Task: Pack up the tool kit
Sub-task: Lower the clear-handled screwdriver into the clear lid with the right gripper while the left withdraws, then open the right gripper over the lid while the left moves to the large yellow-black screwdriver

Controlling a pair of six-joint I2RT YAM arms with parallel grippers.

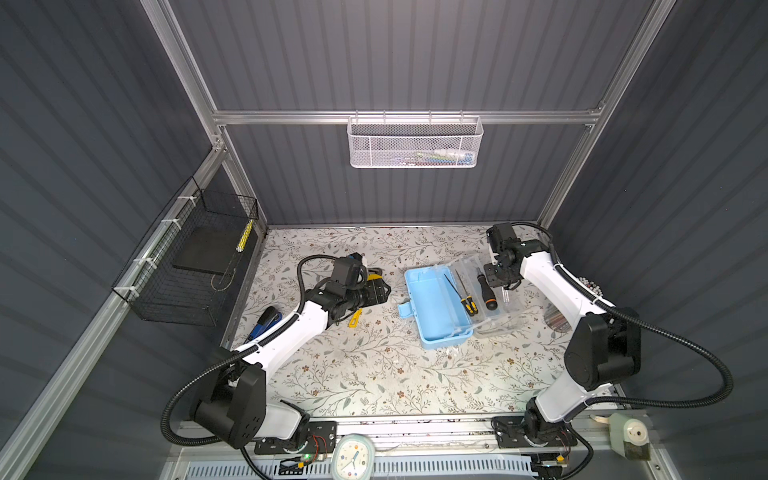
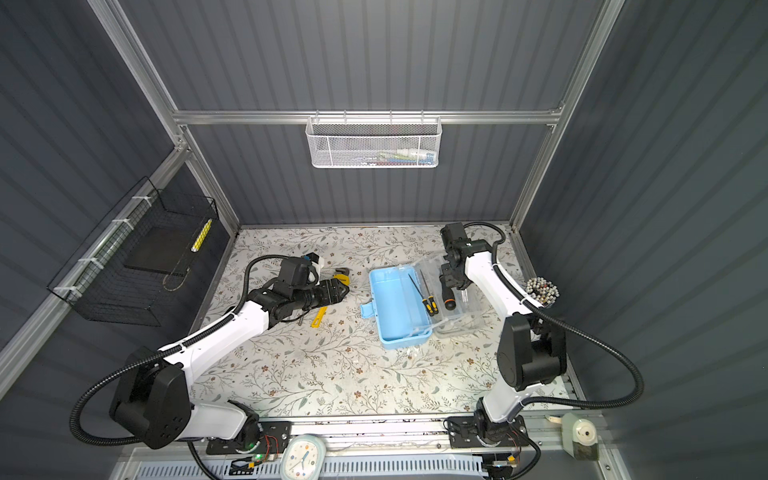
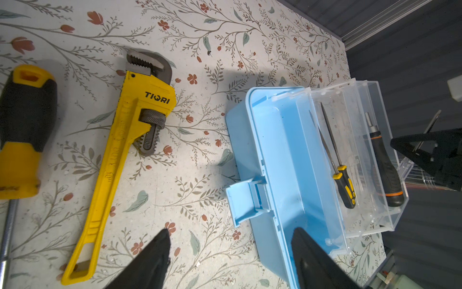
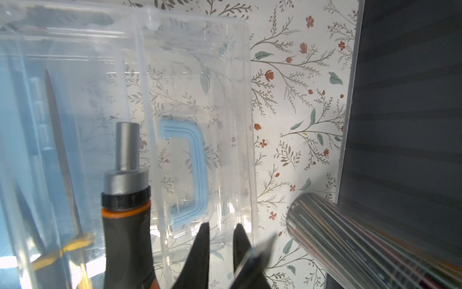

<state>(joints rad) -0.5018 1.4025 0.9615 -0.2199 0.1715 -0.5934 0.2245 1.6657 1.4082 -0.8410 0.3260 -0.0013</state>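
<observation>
Two grippers, two different states. The left gripper (image 3: 231,250) stands wide and empty, its fingers spread over bare desk (image 3: 200,50) between the pipe wrench (image 3: 130,140) and the tool kit (image 3: 280,175), touching neither. That spread would suit the wrench's broad yellow handle, which I judge to be its next pick. The right gripper (image 4: 221,229) is pinched almost closed. A thin metal tool (image 3: 427,128) sticks out from between its fingers, too blurred in the right wrist view to name further. It hangs just above the clear lid (image 4: 225,100), so I judge a drop-off is in hand. The kit sits right of centre in both top views, with the lid thrown flat to the right of the blue base, so tools can go in from above. The blue base looks bare. On the clear plastic beside it lie a black-orange driver (image 1: 486,293), small yellow-black screwdrivers (image 1: 467,305) and thin dark shafts; I cannot tell whether that plastic is a tray or the lid itself. The blue handle (image 4: 192,175) shows through the lid. The wrench lies left of centre in both top views, mostly under the left arm and at a clear angle to the case. A large yellow-black screwdriver (image 3: 25,130) lies just beside it.
</observation>
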